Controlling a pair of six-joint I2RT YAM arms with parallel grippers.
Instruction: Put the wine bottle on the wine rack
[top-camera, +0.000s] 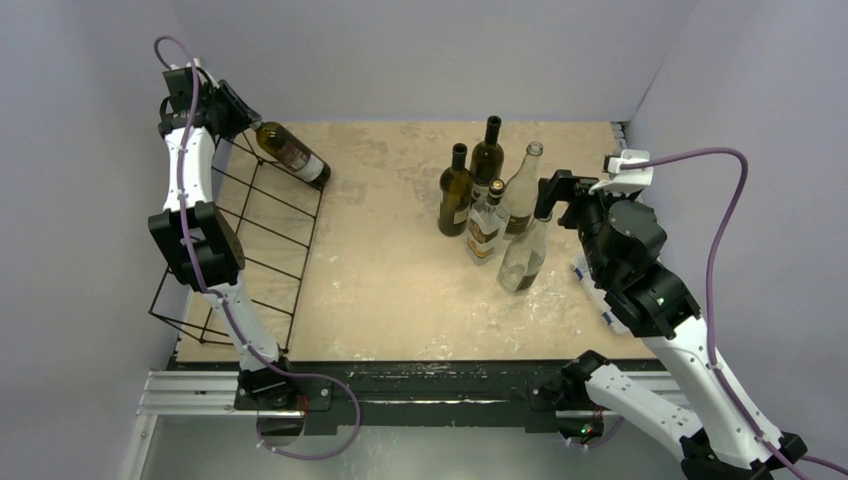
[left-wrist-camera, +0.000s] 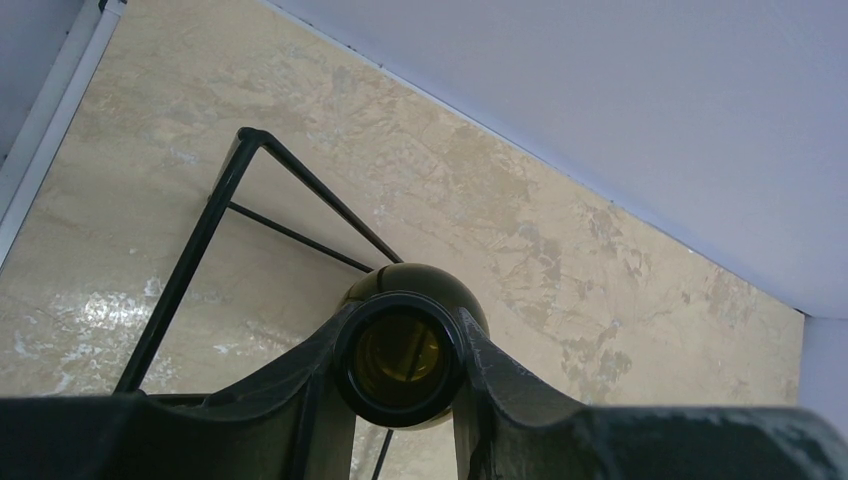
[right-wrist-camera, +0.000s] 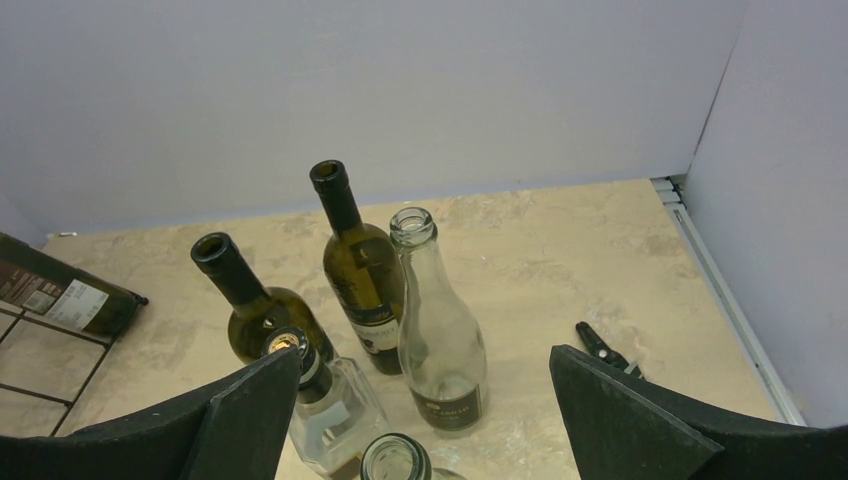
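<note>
A dark green wine bottle (top-camera: 297, 156) with a pale label lies tilted across the far end of the black wire wine rack (top-camera: 262, 232). My left gripper (top-camera: 238, 114) is shut on its neck. In the left wrist view the bottle's open mouth (left-wrist-camera: 400, 358) sits between my fingers (left-wrist-camera: 505, 385), with rack rods (left-wrist-camera: 190, 268) below. My right gripper (top-camera: 549, 196) is open and empty, hovering over a clear bottle (top-camera: 523, 256). In the right wrist view the held bottle (right-wrist-camera: 62, 295) shows at the far left on the rack.
Several upright bottles stand mid-right: two dark green (top-camera: 455, 192) (top-camera: 487, 152), a tall clear one (top-camera: 522, 186) and a square clear one (top-camera: 486, 226). They also show in the right wrist view (right-wrist-camera: 440, 320). A small black tool (right-wrist-camera: 600, 346) lies near the right wall.
</note>
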